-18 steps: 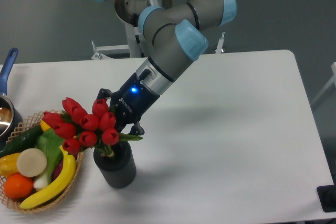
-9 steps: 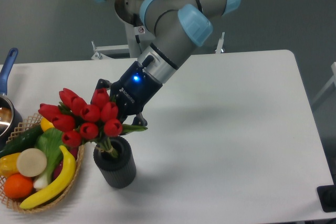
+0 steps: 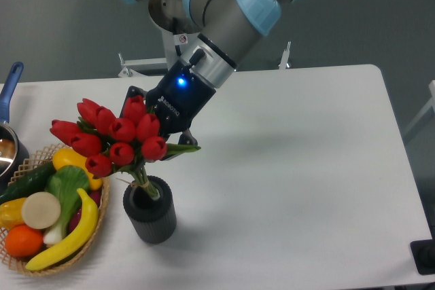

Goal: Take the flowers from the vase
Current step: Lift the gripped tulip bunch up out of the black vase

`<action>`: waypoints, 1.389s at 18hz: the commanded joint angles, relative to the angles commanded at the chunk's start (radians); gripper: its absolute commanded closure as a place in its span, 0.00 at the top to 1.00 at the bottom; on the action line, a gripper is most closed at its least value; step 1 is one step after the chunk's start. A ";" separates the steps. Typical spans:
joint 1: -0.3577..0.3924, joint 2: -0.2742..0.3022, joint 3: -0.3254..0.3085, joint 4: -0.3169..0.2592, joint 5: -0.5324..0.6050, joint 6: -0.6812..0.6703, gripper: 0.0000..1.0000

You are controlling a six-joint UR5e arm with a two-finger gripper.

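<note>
The white table (image 3: pixel 306 168) carries everything, with the arm (image 3: pixel 231 5) reaching down from its far edge toward the near-left part. The wicker basket (image 3: pixel 41 263) of produce sits at the near-left corner, and a blue-handled pot (image 3: pixel 8 100) shows at the left edge. The gripper (image 3: pixel 160 144) is behind the flowers (image 3: pixel 112 142), its jaws hidden by buds and leaves, so I cannot tell for certain whether they are closed, though they appear to be around the bunch just under the heads. The flowers sit tilted, heads leaning toward the basket, with the tied stems' lower ends dipping into the mouth of the vase (image 3: pixel 149 212), which stands upright near the front edge beside the basket. The bunch looks light and soft; buds would crush, leaves would slip. The best hold seems to be on the bound stems below the heads, firm but gentle, lifted straight out so the vase is not tipped
</note>
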 joint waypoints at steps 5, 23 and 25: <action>0.018 0.009 0.029 0.000 -0.002 -0.048 0.43; 0.205 0.040 0.045 -0.005 -0.041 -0.112 0.42; 0.238 0.038 0.038 -0.005 -0.041 -0.103 0.42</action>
